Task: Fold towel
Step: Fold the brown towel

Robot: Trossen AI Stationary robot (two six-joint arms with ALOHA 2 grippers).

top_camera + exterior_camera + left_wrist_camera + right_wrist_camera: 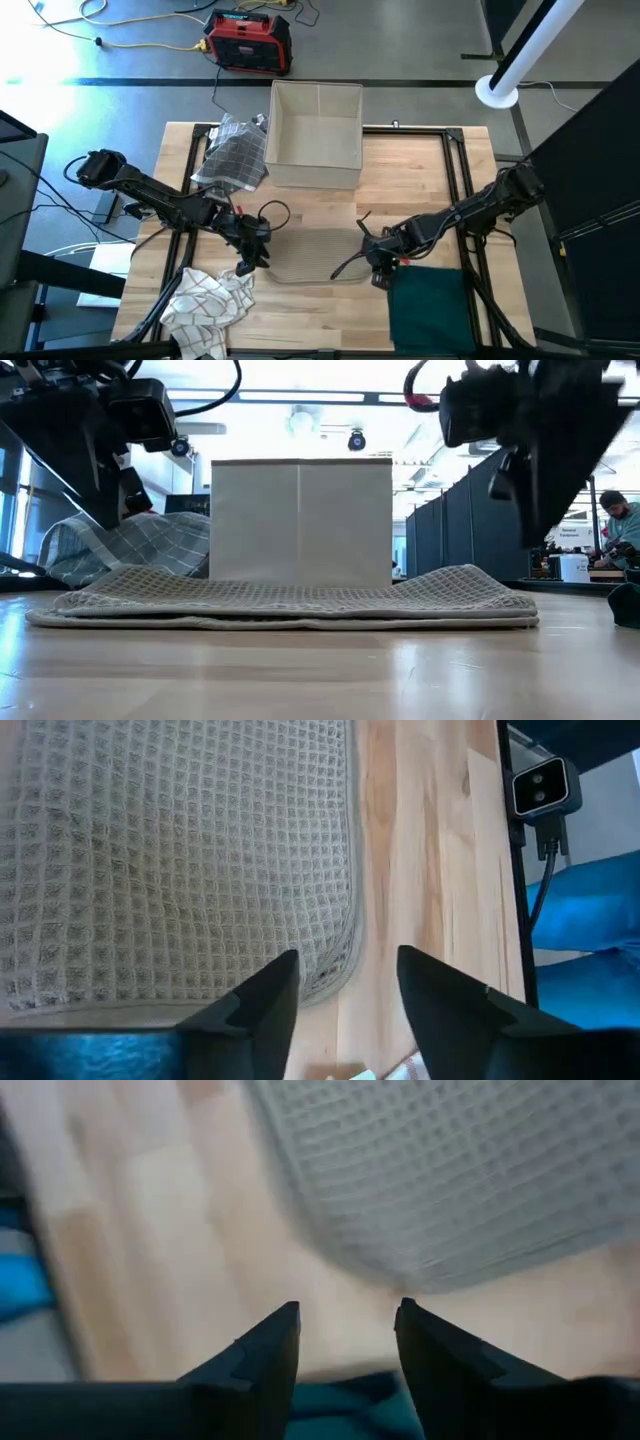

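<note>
A beige waffle-weave towel (315, 255) lies folded flat on the wooden table, its layers stacked in the low view (290, 600). My left gripper (248, 262) hovers open above the towel's near left corner (335, 970), with the corner's edge below the gap between the fingers. My right gripper (378, 275) hovers open just off the towel's near right corner (420, 1265). In the low view both grippers (120, 500) (535, 510) stand above the towel, clear of it.
An open beige box (316, 135) stands behind the towel. A grey checked cloth (232, 155) lies at the far left, a white checked cloth (210, 300) at the near left, and a dark green cloth (430, 305) at the near right. A person (620, 525) is in the room beyond.
</note>
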